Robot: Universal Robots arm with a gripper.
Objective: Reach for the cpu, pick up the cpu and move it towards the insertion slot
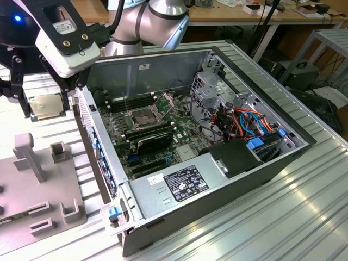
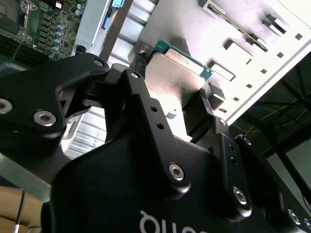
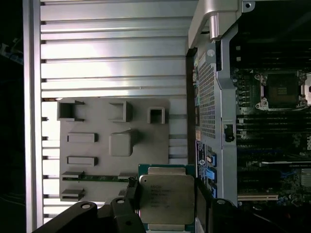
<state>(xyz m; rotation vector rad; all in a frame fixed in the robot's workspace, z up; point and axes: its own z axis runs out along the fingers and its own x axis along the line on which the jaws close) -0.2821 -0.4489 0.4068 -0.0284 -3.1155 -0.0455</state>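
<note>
One gripper (image 2: pixel 172 99), black, two fingers (image 2: pixel 141 104), pinching one cpu (image 2: pixel 177 77) by opposite edges; in the first wrist view the cpu (image 3: pixel 166 199) sits flat between the dark finger pads, its silvery lid facing the camera with a green board edge showing around it. In the exterior view the cpu (image 1: pixel 46 106) hangs clear of the surfaces below, outside the case on the exterior view's left, under the arm's white wrist housing (image 1: pixel 68 46).

One grey fixture plate (image 3: pixel 114 150) lies below the held cpu on the ribbed aluminium table (image 3: pixel 112 53), carrying several raised blocks and slotted holders; in the exterior view the plate (image 1: pixel 32 185) is near the left edge.

One open computer case (image 1: pixel 217 190) lies just beside the plate, its motherboard (image 1: pixel 163 141) exposed.

One insertion slot (image 1: pixel 140 118), square with a metal frame and dark centre, sits on the motherboard, well apart from the cpu; it also shows in the first wrist view (image 3: pixel 282 90). One black expansion card (image 1: pixel 155 140) lies just beside the slot. One bundle of orange and blue cables (image 1: pixel 244 122) occupies the far end of the case.
</note>
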